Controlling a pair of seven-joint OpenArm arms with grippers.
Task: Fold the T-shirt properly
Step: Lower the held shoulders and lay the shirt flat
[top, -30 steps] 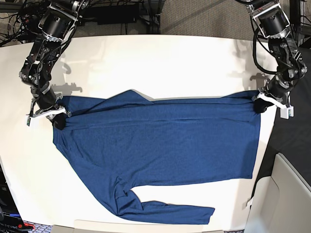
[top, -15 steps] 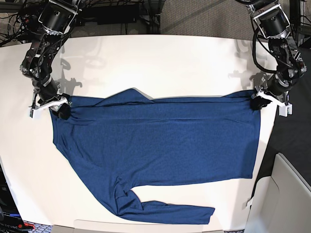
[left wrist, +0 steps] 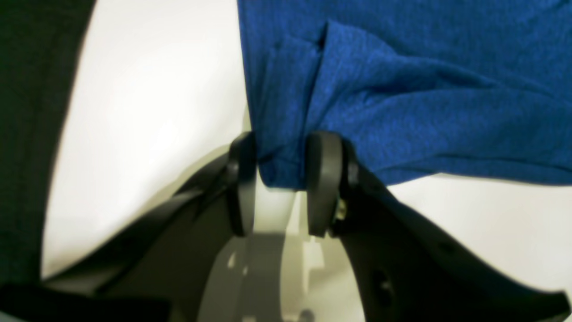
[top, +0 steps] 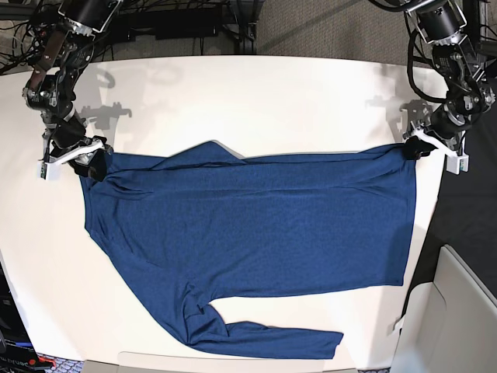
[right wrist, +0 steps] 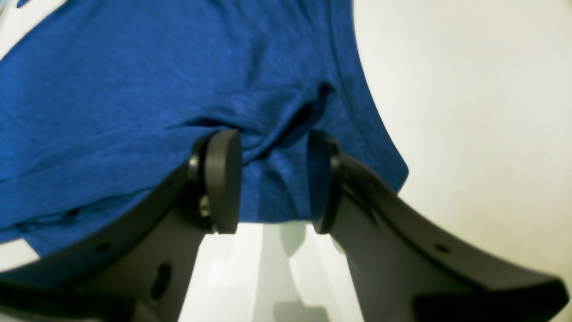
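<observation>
Both pincers, left pincer point(left wrist: 280, 181) and right pincer point(right wrist: 273, 179), are standing part-open, shirt point(top: 256, 225) corners lying loosely below the jaws on the worktop point(top: 256, 101).

Both arms extended outward, grippers low at opposite ends of the T-shirt point(top: 256, 225).

My left gripper point(left wrist: 279, 179) sits at the right of the base view, wrist angled down and inward; its jaws stand part-way apart — a bunched corner of fabric lies below the fingers point(left wrist: 322, 179), touching neither. My right gripper point(right wrist: 272, 179) sits at the left of the base view, forearm sloping down from the shoulder; its jaws are wider apart, hovering above a fabric fold without clamping it.
</observation>
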